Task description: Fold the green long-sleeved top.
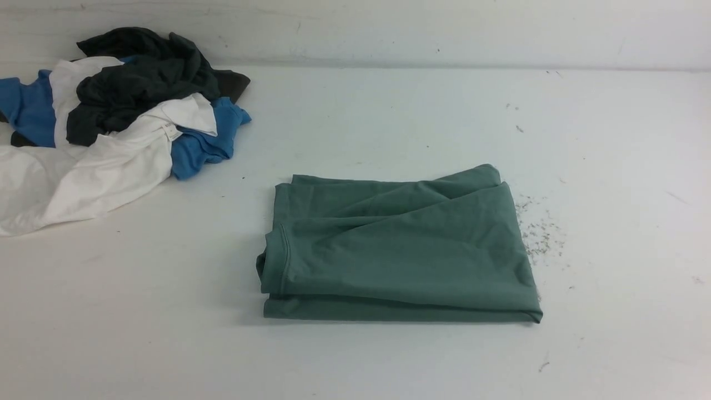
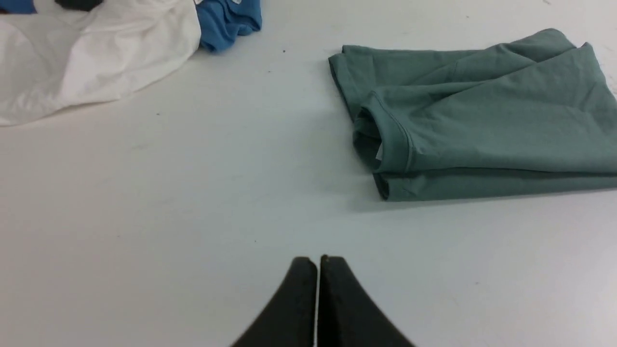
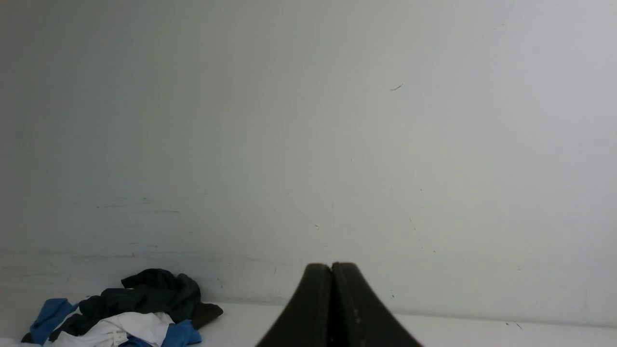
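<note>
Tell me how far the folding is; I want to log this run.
Done, it seems: the green long-sleeved top lies on the table as a compact layered rectangle, sleeves tucked in. In hand: nothing; the left gripper and right gripper are shut and empty. Left: nothing apparent. The pile of other garments sits apart.

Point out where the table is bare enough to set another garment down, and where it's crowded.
Free: the table right of the green top, apart from lint specks by its edge; the near strip in front of it; the gap between it and the clothes pile. Crowded: the far-left corner under that pile.
</note>
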Available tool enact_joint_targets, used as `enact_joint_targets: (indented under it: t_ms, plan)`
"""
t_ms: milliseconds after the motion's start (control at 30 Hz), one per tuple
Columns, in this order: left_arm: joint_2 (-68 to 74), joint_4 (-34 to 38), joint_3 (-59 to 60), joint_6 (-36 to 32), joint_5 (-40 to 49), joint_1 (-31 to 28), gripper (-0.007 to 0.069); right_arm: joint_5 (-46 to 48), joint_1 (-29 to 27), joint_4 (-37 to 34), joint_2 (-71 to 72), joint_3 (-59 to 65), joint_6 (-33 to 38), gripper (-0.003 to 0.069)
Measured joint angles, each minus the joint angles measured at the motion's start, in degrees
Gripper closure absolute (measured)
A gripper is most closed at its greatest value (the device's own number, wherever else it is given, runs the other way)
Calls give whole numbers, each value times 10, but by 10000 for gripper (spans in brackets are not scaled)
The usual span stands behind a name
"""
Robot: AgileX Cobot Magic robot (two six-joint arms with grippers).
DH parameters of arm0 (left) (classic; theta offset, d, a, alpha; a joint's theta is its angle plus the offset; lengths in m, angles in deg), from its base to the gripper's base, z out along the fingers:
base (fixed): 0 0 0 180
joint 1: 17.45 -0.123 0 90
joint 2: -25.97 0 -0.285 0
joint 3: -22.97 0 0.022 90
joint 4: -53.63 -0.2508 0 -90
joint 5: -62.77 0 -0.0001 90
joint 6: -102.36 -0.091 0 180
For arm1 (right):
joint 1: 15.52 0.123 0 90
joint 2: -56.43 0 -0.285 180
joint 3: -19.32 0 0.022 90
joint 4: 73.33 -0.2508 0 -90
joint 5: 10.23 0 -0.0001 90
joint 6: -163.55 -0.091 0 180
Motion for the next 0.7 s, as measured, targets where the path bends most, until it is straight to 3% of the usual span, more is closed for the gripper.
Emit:
enact_joint_targets:
  t_ms: [167, 433, 700]
  plan:
    - [-21, -24, 46, -10, -114, -6, 629, 1, 0, 0, 0, 0, 0, 673]
    - [-114, -27, 232, -51, -298, -96, 629, 1, 0, 0, 0, 0, 0, 673]
    - [-131, -35, 332, -55, -313, -105, 629, 1, 0, 0, 0, 0, 0, 673]
